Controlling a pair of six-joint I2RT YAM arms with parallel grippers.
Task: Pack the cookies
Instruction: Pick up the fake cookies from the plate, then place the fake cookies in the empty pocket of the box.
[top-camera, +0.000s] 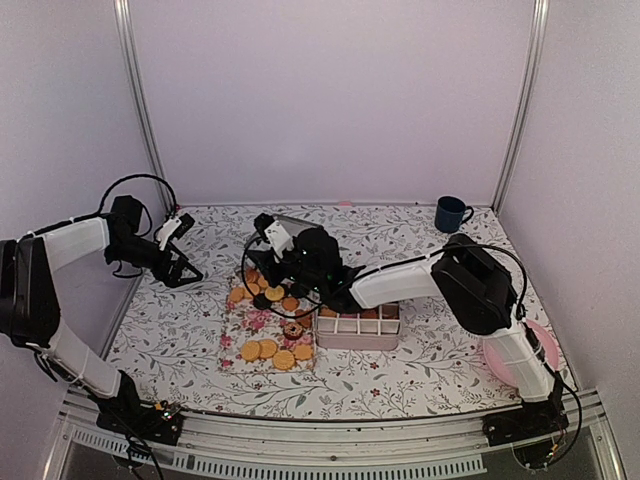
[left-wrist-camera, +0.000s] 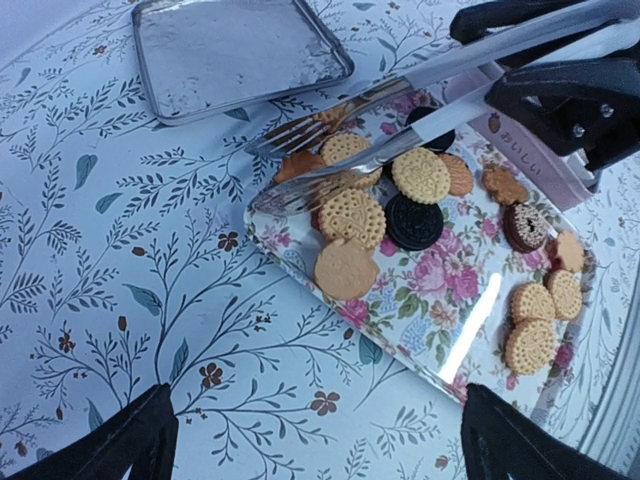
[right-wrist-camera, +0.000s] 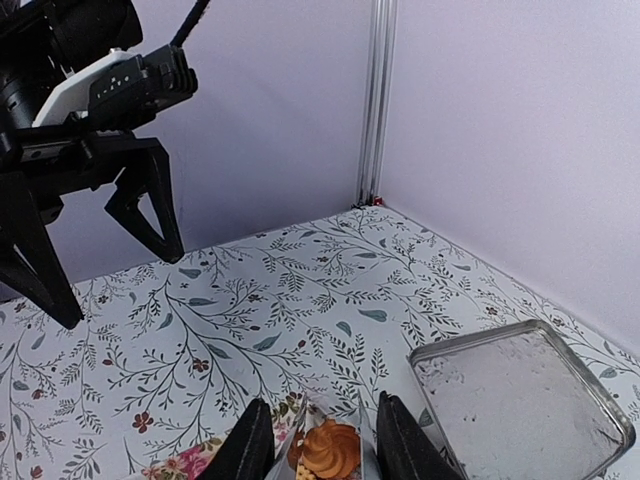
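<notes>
- The step in hand looks like picking up one biscuit. The right gripper (right-wrist-camera: 322, 432) is clamped on long silver metal tongs (left-wrist-camera: 470, 55), whose tips straddle a flower-shaped orange cookie (right-wrist-camera: 331, 452).
- The cookies (left-wrist-camera: 420, 175), round golden and dark ones, lie scattered on a rectangular floral-print plate (left-wrist-camera: 440, 290). A few seem to sit in the pale divided box (top-camera: 358, 341) just beside it.
- The left gripper (top-camera: 183, 272) hangs spread wide and empty, off to the side.
- Next, I'd say: squeeze gently, lift clear, and carry it to a free compartment.
</notes>
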